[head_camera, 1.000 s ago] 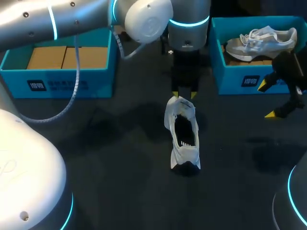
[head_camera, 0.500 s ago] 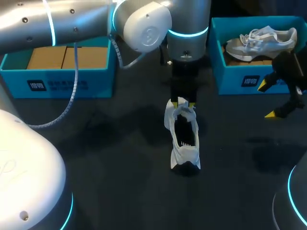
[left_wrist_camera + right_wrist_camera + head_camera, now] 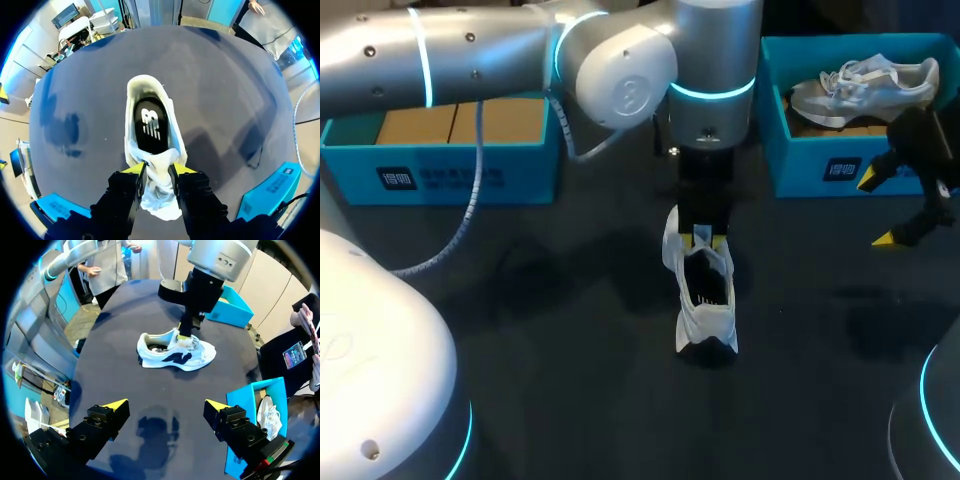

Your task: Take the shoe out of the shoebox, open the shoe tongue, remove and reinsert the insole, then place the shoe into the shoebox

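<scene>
White sneaker [image 3: 705,290] standing on its sole at the middle of the desk [image 3: 560,380], out of its box, so the step in hand appears to be opening the tongue. The left tool [image 3: 702,238] comes straight down onto the sneaker's lacing area; in the left wrist view its yellow tips press the tongue [image 3: 159,192] from both sides, clamped on it. Ahead of them the dark insole [image 3: 150,125] lies exposed in the shoe mouth, not yet removed. This hold likely serves to draw the tongue clear of the opening.

The right tool [image 3: 877,208] hangs well apart to the sneaker's right, its tips spread and holding nothing, perhaps kept free for the insole.

Behind the sneaker to the right, a blue shoebox [image 3: 820,165] holds a second sneaker [image 3: 865,85]; behind to the left, another blue shoebox [image 3: 450,170] shows only cardboard [image 3: 460,118]. Nothing stands between the sneaker and either box.
</scene>
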`<state>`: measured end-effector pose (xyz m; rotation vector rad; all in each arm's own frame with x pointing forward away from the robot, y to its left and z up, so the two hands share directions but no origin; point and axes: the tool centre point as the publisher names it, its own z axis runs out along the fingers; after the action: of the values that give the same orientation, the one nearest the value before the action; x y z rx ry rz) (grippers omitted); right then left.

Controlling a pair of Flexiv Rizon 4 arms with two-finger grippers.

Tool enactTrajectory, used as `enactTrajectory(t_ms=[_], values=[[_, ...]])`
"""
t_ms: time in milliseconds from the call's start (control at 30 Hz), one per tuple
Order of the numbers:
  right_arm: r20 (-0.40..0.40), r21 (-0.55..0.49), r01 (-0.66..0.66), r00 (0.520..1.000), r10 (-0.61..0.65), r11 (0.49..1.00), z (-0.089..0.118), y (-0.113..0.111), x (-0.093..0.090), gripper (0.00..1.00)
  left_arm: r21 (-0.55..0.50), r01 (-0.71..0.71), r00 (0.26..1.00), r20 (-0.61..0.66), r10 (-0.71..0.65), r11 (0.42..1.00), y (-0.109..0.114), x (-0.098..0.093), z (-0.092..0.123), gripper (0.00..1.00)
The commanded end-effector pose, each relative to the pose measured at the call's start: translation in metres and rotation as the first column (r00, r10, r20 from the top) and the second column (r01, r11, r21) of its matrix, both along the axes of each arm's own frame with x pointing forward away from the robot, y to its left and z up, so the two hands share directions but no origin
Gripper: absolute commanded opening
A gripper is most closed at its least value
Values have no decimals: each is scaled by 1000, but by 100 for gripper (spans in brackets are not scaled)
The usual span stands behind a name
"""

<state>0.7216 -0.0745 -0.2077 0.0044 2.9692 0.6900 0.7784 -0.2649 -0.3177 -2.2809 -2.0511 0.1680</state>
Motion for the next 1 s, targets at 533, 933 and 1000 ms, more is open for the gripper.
enactTrajectory(t_ms=[533,933,1000], values=[[0,-2,0,1000,0,1000,0,0,0,100,27,9,997,-77,-7,1000,5,-33,-25,25],[0,-2,0,1000,0,1000,0,0,0,100,-2,-99,994,-38,99,995,4,-31,-18,18],[0,-2,0,1000,0,1000,0,0,0,100,-5,-103,994,-33,103,995,4,-28,-16,21]])
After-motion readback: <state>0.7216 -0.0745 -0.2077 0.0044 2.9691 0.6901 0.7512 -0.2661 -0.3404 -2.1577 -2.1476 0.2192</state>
